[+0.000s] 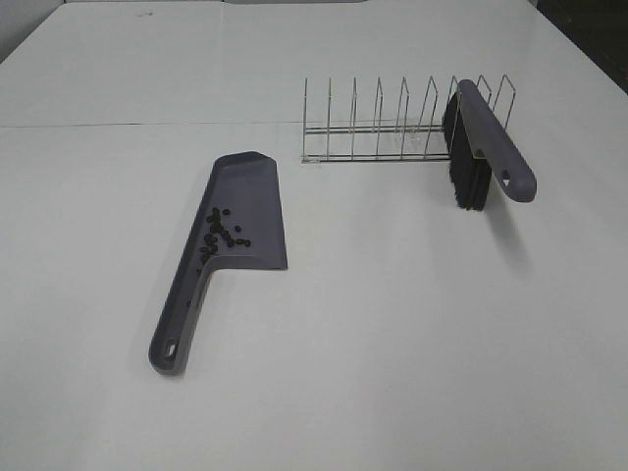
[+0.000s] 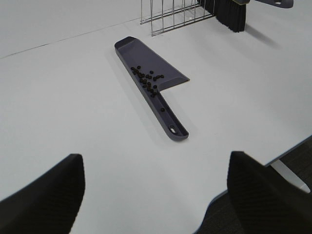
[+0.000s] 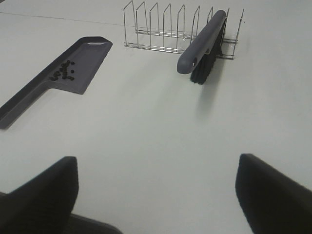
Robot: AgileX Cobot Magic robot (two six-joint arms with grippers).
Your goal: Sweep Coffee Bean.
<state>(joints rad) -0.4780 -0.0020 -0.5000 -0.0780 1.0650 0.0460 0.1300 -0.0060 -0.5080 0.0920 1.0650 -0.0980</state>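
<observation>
A grey-purple dustpan (image 1: pixel 240 211) lies flat on the white table, its handle toward the front edge. Several small dark coffee beans (image 1: pixel 223 234) sit in its pan near the handle; they also show in the left wrist view (image 2: pixel 147 80) and right wrist view (image 3: pixel 64 72). A grey-purple brush (image 1: pixel 496 147) with black bristles (image 1: pixel 466 162) leans in the wire rack (image 1: pixel 392 123). My left gripper (image 2: pixel 156 195) is open and empty, well back from the dustpan's handle end. My right gripper (image 3: pixel 156 192) is open and empty, well short of the brush (image 3: pixel 202 44). Neither gripper shows in the exterior view.
The wire rack stands at the back right of the table, with several upright dividers. A seam line (image 1: pixel 147 125) crosses the table behind the dustpan. The table's edge (image 2: pixel 287 151) shows in the left wrist view, with dark floor beyond it.
</observation>
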